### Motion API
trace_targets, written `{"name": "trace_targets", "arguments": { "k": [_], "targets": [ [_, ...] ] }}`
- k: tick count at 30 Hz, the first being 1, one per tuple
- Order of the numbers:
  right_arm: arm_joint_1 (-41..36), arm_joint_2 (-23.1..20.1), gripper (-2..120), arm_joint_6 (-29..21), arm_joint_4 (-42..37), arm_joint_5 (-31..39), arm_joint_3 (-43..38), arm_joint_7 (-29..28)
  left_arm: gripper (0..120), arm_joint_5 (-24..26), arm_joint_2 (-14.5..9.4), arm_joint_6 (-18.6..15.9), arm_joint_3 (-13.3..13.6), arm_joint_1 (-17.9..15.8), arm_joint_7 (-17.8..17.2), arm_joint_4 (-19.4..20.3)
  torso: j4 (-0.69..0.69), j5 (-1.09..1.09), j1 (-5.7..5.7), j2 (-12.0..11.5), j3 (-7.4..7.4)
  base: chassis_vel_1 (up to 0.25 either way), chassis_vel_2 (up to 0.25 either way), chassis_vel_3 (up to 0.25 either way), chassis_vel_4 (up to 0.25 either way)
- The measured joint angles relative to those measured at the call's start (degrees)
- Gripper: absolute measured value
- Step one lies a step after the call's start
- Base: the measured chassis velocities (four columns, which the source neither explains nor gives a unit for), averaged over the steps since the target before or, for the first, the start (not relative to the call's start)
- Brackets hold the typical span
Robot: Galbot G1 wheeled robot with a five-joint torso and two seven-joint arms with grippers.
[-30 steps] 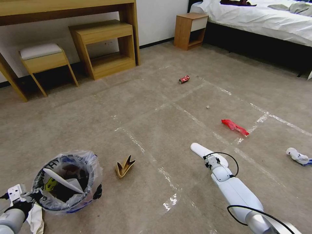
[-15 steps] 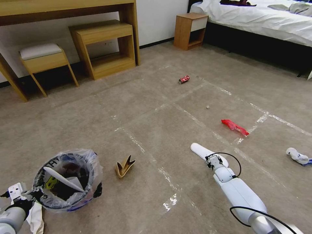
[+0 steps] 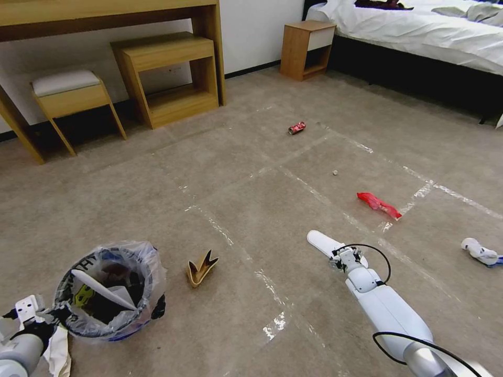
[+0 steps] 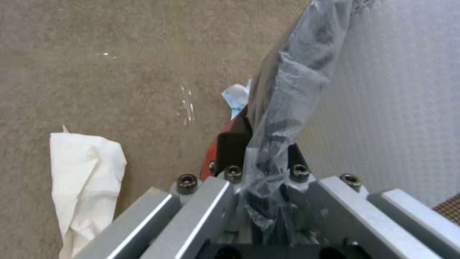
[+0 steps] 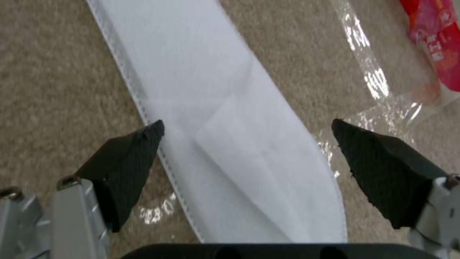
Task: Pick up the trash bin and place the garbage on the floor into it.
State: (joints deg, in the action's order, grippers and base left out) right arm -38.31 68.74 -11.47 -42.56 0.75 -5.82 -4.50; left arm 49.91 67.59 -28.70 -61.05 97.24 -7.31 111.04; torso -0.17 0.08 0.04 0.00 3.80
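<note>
The trash bin (image 3: 107, 290), lined with a crinkly clear bag, is at the lower left with a white slipper inside it. My left gripper (image 3: 50, 315) is shut on its rim. The left wrist view shows that gripper (image 4: 261, 158) pinching the bag and black rim, beside the bin's pale grey side (image 4: 225, 142). My right gripper (image 3: 346, 256) hovers low over a flat white slipper (image 3: 324, 243) on the floor (image 3: 251, 199). Up close it (image 5: 249, 144) is open, its fingertips (image 5: 143, 144) straddling the slipper (image 5: 230, 126). Other garbage: a tan carton (image 3: 201, 268), a red wrapper (image 3: 378, 204), a red can (image 3: 296, 128) and a tissue (image 3: 479, 251).
A white tissue (image 3: 57, 351) lies beside my left arm, also seen as the tissue (image 4: 86, 180) near the bin. A wooden desk with a stool (image 3: 70, 94) and a shelf unit (image 3: 167, 78) stands at the back left. A nightstand (image 3: 306, 50) and a bed (image 3: 419, 36) are at the back right.
My right gripper has opened over the slipper. The bin and the left gripper have hardly moved.
</note>
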Motion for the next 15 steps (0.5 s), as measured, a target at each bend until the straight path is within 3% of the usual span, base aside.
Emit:
{"name": "trace_targets", "arguments": {
  "k": [15],
  "targets": [
    [-0.3,-1.3,88,-1.0,-0.9,0.0,-0.2,0.0,1,-0.2,0.3,0.3,0.2,-0.3,0.1,0.1,0.0,-0.01,0.0,0.0,0.0,0.0,0.0,0.0,0.0]
  ]
}}
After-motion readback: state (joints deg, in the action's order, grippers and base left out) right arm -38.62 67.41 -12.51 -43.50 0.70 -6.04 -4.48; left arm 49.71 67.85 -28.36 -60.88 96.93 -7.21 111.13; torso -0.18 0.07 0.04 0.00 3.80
